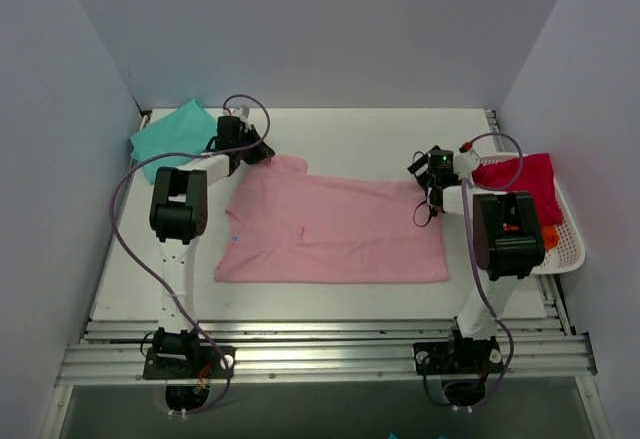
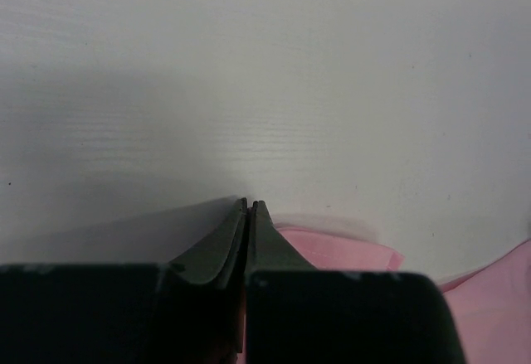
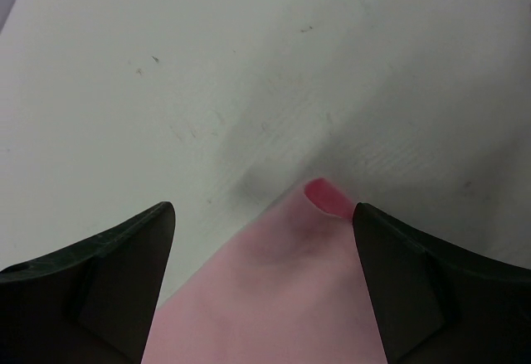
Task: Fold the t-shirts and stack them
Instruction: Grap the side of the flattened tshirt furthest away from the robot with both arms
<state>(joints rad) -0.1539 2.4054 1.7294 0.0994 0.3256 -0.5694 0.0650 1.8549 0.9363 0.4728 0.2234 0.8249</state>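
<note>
The pale pink t-shirt lies spread flat in the middle of the white table. My left gripper is at its far left sleeve; in the left wrist view the jaws are pressed together, with pink cloth beside and under them. My right gripper is open at the shirt's far right corner; in the right wrist view it stands either side of the pink corner, apart from the cloth. The teal t-shirt lies folded at the far left corner.
A white basket at the right edge holds a red cloth and something orange. Pale walls enclose the table at the back and both sides. Metal rails run along the near edge.
</note>
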